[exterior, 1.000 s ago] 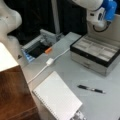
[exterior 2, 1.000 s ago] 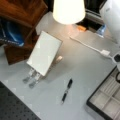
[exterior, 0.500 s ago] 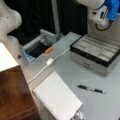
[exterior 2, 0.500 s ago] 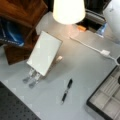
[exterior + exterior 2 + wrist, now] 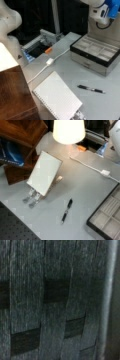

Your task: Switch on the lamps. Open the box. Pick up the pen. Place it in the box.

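Observation:
The lamp's cream shade (image 5: pixel 68 130) glows bright at a front view's top; its edge (image 5: pixel 5 60) shows at a front view's left. The box (image 5: pixel 96 51) stands open, its grey compartments bare and its lid (image 5: pixel 105 31) raised behind. A corner of the box (image 5: pixel 106 218) shows at a front view's bottom right. The black pen (image 5: pixel 91 89) (image 5: pixel 67 210) lies flat on the table, apart from the box. The arm's white and blue links (image 5: pixel 105 10) hang above the lid. The gripper itself does not show; the wrist view holds only a dark grey slatted surface.
A spiral notebook (image 5: pixel 58 96) (image 5: pixel 44 172) leans on a stand. A brown wooden block (image 5: pixel 12 92) (image 5: pixel 20 137) sits beside it. A white cable with a switch (image 5: pixel 49 61) (image 5: pixel 105 172) crosses the table. A small orange-tipped object (image 5: pixel 48 50) (image 5: pixel 81 148) lies near a grey tray (image 5: pixel 37 45).
The arm's white and blue links have shifted slightly to the right at the top of a front view. Pen, box and notebook have not moved.

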Motion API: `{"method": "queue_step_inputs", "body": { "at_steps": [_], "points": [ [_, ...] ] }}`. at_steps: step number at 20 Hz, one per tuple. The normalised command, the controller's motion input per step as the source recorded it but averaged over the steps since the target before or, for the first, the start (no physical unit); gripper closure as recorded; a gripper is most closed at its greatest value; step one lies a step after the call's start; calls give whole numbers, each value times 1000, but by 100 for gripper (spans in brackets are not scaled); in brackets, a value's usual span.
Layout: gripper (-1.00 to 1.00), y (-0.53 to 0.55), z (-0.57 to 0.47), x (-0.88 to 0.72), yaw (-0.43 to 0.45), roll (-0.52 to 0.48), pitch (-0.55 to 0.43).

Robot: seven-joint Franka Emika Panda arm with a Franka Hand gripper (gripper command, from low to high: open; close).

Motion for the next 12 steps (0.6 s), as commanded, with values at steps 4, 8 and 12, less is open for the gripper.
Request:
{"method": "queue_step_inputs", "body": {
  "at_steps": [4, 8, 12],
  "points": [
    [-100, 114, 87, 61, -141, -39, 29],
    [-100, 108, 92, 16, -116, -25, 16],
    [-100, 131, 93, -11, -117, -54, 22]
  ]
}}
